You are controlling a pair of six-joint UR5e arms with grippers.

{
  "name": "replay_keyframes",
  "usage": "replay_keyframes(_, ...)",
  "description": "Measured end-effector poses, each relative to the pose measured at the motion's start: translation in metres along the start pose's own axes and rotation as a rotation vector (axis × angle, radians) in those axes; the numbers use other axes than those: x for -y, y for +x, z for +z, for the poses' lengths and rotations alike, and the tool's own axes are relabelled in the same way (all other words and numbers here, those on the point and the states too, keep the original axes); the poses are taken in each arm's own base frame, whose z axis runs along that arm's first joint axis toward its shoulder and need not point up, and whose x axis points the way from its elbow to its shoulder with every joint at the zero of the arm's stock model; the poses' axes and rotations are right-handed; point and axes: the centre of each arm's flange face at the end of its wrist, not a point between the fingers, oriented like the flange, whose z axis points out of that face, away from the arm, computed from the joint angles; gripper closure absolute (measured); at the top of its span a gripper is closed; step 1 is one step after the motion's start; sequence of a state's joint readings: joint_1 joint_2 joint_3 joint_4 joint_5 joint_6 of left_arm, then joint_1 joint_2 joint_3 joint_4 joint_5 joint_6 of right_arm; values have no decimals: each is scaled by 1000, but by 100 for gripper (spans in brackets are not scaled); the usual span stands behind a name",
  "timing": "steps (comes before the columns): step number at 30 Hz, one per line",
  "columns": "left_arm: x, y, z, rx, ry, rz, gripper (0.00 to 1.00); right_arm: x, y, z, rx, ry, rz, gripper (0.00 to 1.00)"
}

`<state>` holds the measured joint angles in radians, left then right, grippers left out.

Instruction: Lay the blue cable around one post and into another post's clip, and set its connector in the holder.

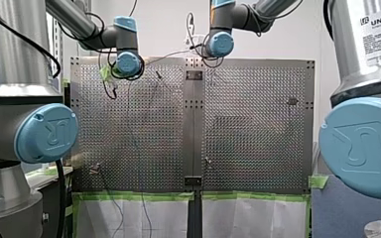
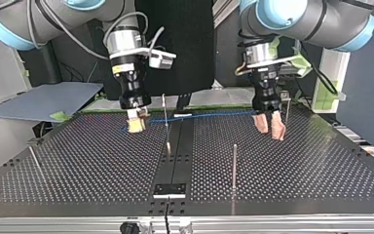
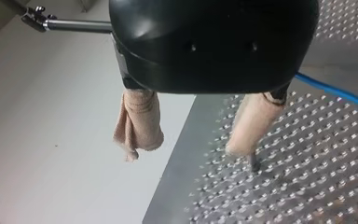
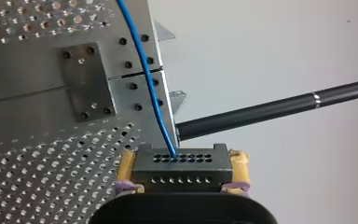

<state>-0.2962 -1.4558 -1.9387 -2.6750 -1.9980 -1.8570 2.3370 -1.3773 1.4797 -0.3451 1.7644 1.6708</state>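
Perforated metal table (image 2: 78, 165) fills the top view, with thin posts standing up from it. At that view's left, my right gripper (image 2: 136, 124) hangs low over the far part of the table. The right wrist view shows its yellow pads clamped on the two sides of the dark connector (image 4: 182, 168).

From the connector the blue cable (image 2: 214, 113) runs rightward along the far edge, passing a thin post (image 2: 164, 114) near the middle seam. Whether it touches that post I cannot tell from here.

At the right, my left gripper (image 2: 270, 126) hovers with its fingers (image 3: 137, 121) spread and nothing between them. In the left wrist view the cable passes on the outer side of the finger that is over the plate, beside the gripper and not inside its gap. Another post (image 2: 288, 107) stands just right of this gripper.

I judge the routing step has barely started: the cable lies stretched, not yet wrapped or clipped. The next move calls for the left gripper to shift sideways until the cable sits between its pads, then to pinch lightly enough to slide.
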Motion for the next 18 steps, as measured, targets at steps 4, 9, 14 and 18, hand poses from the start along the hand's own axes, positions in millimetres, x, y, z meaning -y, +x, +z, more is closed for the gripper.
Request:
replay_keyframes(4,-6,-4,20,-17,-4,16,0,-2,-9,12,30,2,-8,100)
replay_keyframes(9,-18,0,50,-61,-17,35,0,-7,-18,29,44,-7,-14,100)
replay_keyframes(14,-31,-1,74,-88,-43,46,0,-12,-17,44,43,-14,-17,100)
replay_keyframes(18,-32,-11,86,-93,-57,47,0,-13,-3,54,27,-14,-16,100)
